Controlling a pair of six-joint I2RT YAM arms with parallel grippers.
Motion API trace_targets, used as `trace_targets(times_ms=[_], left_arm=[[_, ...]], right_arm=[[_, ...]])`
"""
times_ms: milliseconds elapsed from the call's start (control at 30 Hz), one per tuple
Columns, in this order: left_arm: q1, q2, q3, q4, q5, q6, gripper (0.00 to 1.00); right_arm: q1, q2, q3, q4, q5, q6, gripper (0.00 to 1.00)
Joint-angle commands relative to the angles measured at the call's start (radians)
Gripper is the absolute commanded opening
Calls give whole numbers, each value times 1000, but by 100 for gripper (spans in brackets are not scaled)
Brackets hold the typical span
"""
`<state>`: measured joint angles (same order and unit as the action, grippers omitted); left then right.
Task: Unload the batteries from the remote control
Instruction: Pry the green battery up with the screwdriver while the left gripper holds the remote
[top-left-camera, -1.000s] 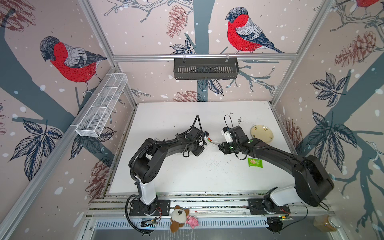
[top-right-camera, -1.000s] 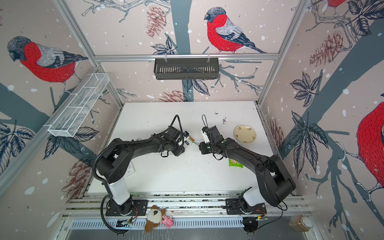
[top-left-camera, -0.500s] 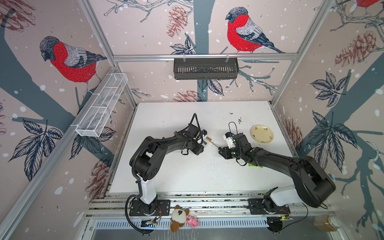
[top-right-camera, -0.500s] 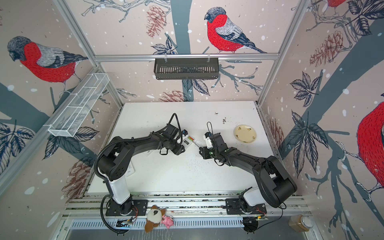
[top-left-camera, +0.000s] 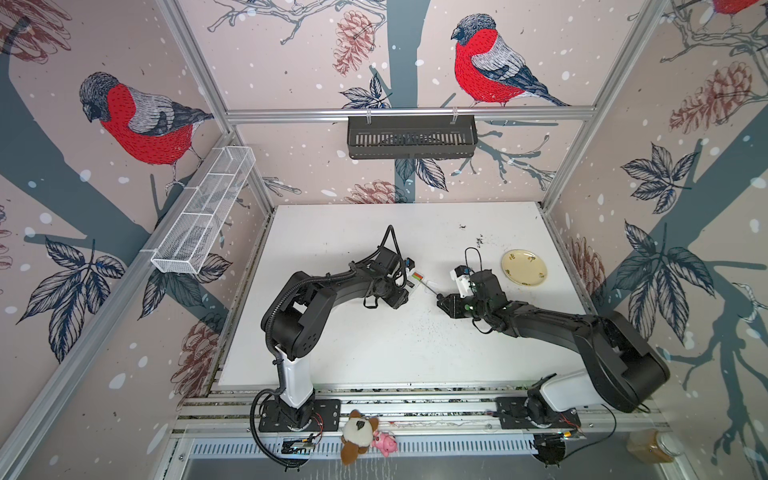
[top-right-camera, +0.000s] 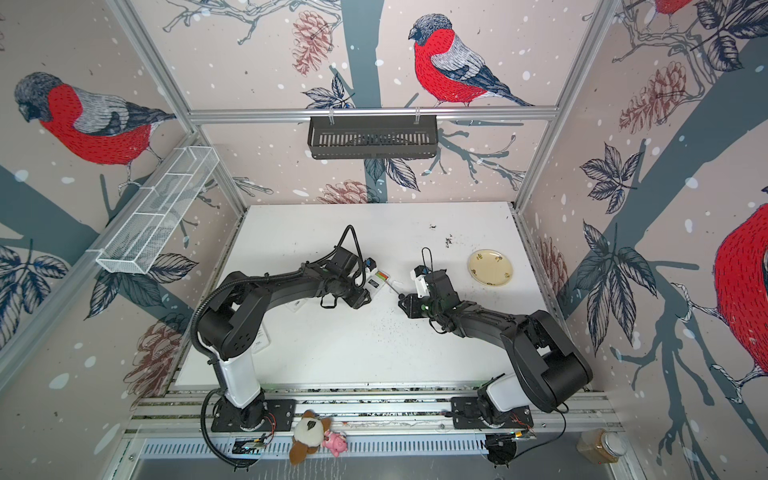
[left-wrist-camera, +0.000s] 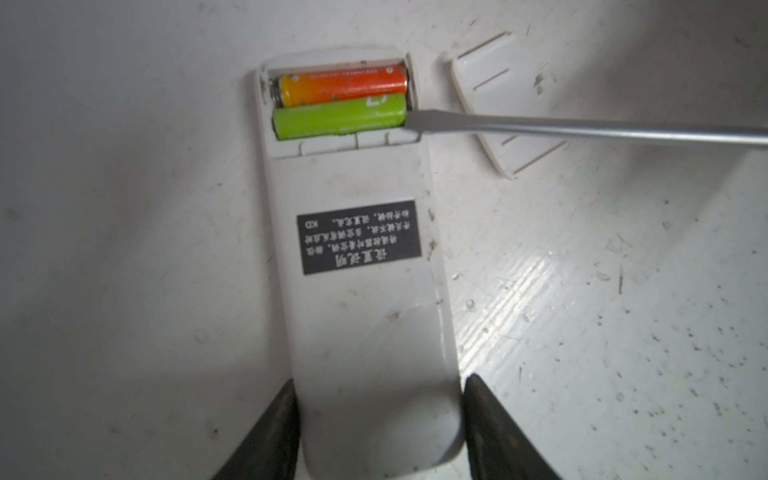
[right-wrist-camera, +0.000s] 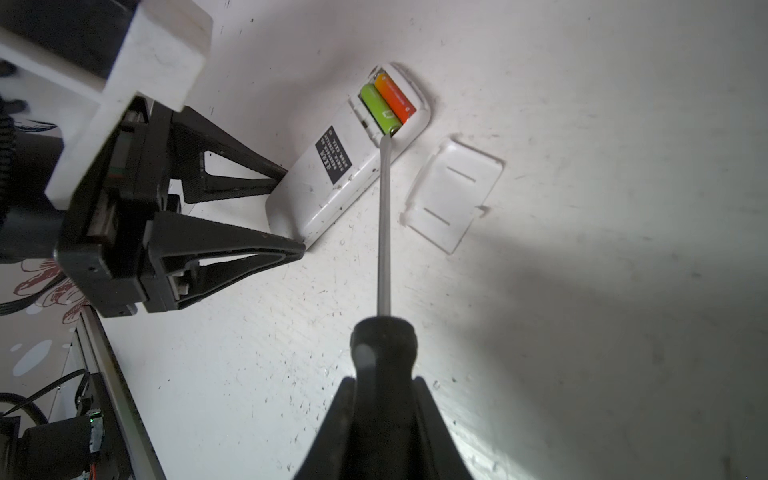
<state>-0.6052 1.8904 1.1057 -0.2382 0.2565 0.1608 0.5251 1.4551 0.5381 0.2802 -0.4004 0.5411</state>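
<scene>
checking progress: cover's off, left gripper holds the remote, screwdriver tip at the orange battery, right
The screwdriver tip is at the green battery, not the orange battery; the left wrist view shows it. The rest holds: cover off, left gripper holding the remote.

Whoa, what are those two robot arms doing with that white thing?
They're emptying a white plastic remote control. The left gripper clamps the remote's end on the white table. The right gripper holds a black-handled metal screwdriver, its flat tip at the end of the lime green battery. The orange-red battery lies beside that one. Both sit in the open compartment. The white plastic cover lies loose next to the remote.
</scene>
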Motion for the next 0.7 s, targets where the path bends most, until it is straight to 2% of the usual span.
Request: trace_targets(times_ms=[0,300,500,667], left_arm=[[-14,29,-9,-102,347,91,0],[1,22,-12,-89,314,70,0],[3,5,-29,-73,152,42,0],[1,-13,-34,-66,110,50,0]], right_arm=[[3,5,10,252,-72,-1,1],[-22,-19,14,186,-54,-4,1],[-70,-100,45,-33,-65,-58,1],[-91,-103,92,-174,-109,-108,1]])
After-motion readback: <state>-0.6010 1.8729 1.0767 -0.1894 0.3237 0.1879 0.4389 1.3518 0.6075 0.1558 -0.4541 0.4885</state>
